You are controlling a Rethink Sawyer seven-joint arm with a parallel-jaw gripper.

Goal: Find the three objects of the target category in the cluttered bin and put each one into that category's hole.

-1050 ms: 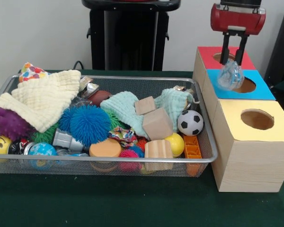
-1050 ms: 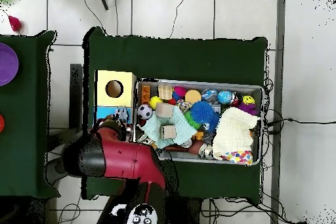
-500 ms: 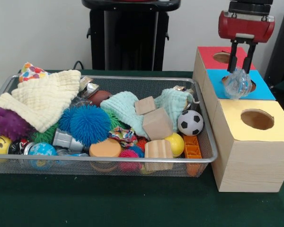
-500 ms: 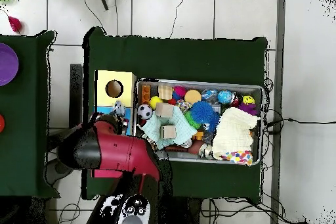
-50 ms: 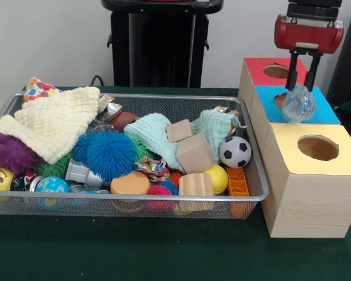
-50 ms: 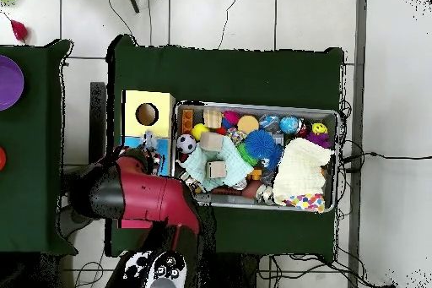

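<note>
My gripper (image 5: 301,86) hangs from the red arm head above the blue-topped box (image 5: 326,112), shut on a clear crinkled plastic piece (image 5: 298,104). The plastic dangles in front of the blue box's hole, hiding most of it. Behind stands the red-topped box (image 5: 258,69) with its hole (image 5: 278,71); in front is the yellow-topped box (image 5: 292,136) with its hole (image 5: 317,147). In the overhead view the red arm (image 6: 139,198) covers the red box, and the plastic piece (image 6: 150,140) shows at its tip over the blue box (image 6: 131,144).
The wire mesh bin (image 5: 164,199) left of the boxes holds cloths, wooden blocks (image 5: 194,153), spiky balls (image 5: 110,153), a soccer ball (image 5: 235,151), an orange brick (image 5: 237,182) and several other toys. A black stand (image 5: 159,44) rises behind the bin.
The gripper carried the plastic piece to the right in the front view, from over the red and blue boxes' border to above the blue box's front edge, and sank slightly.
</note>
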